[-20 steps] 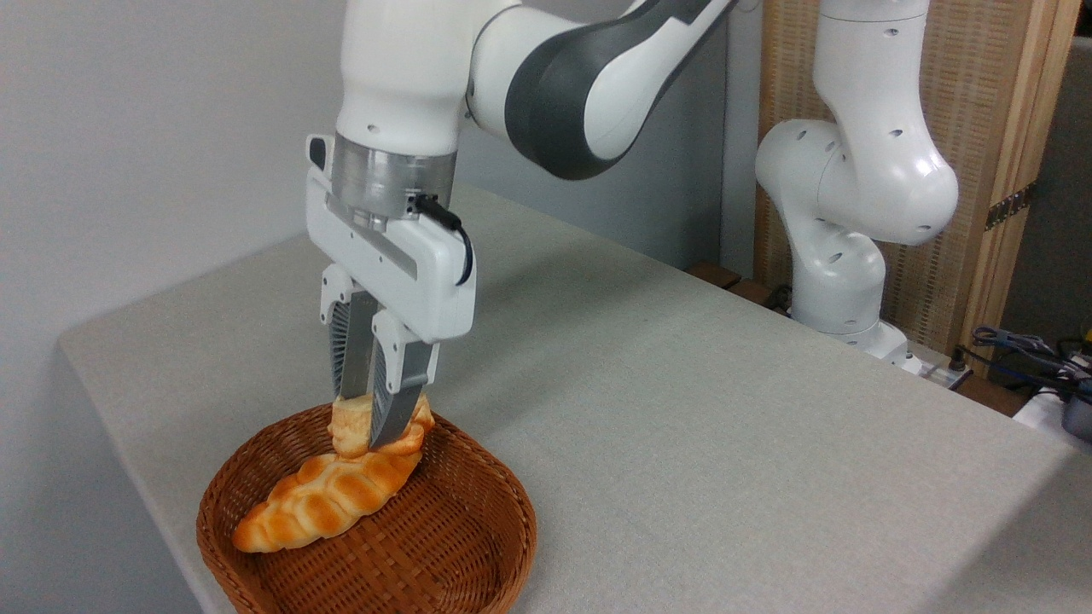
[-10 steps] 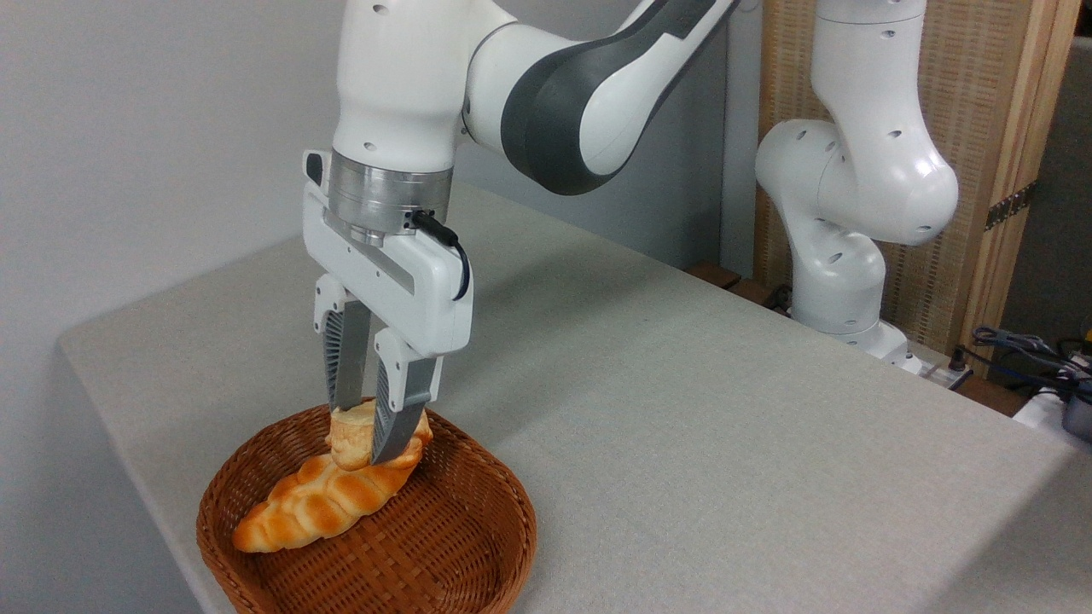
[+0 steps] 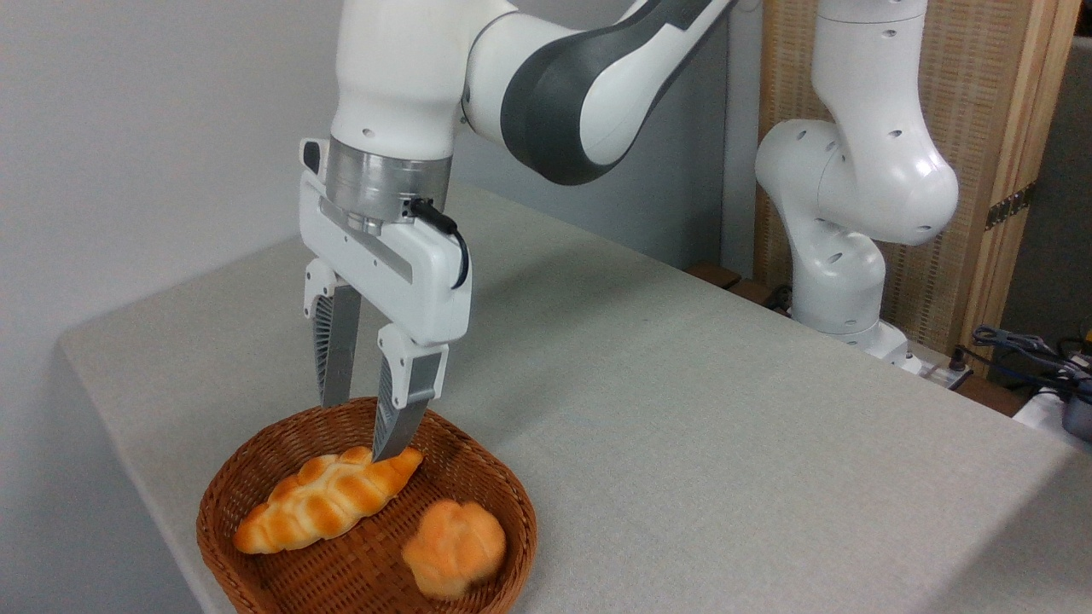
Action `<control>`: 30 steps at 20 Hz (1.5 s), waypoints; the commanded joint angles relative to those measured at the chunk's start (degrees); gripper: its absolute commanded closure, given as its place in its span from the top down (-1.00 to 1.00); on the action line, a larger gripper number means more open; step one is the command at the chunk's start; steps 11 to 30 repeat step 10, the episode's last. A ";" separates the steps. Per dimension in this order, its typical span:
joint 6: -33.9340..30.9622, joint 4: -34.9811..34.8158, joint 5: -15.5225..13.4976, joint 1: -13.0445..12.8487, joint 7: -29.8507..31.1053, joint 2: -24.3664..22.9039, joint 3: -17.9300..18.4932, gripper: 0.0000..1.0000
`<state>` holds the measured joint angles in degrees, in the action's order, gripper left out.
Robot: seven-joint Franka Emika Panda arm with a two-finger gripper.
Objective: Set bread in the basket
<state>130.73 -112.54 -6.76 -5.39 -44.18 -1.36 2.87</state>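
The bread (image 3: 454, 547), a small round lumpy bun with an orange-brown top, lies inside the brown wicker basket (image 3: 503, 503) near its front right rim. My gripper (image 3: 357, 429) hangs over the back of the basket, open, with nothing between its fingers. Its front fingertip hovers just above the end of a long braided loaf (image 3: 326, 498) that also lies in the basket. The bun is free of the gripper, lower and to the right of it.
The basket stands at the front left corner of the grey table (image 3: 682, 409), close to the edge. The arm's white base (image 3: 840, 281) rises at the back right, with cables (image 3: 1024, 350) beyond it.
The gripper opened and let go of the bun, which dropped and rolled to the basket's front right. The gripper stayed at about the same height.
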 commanded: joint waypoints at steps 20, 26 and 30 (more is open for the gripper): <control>-23.16 8.04 -0.10 -0.41 3.05 -1.80 0.12 1.00; -23.16 8.04 -0.10 -0.41 3.05 -1.80 0.12 1.00; -23.16 8.04 -0.10 -0.41 3.05 -1.80 0.12 1.00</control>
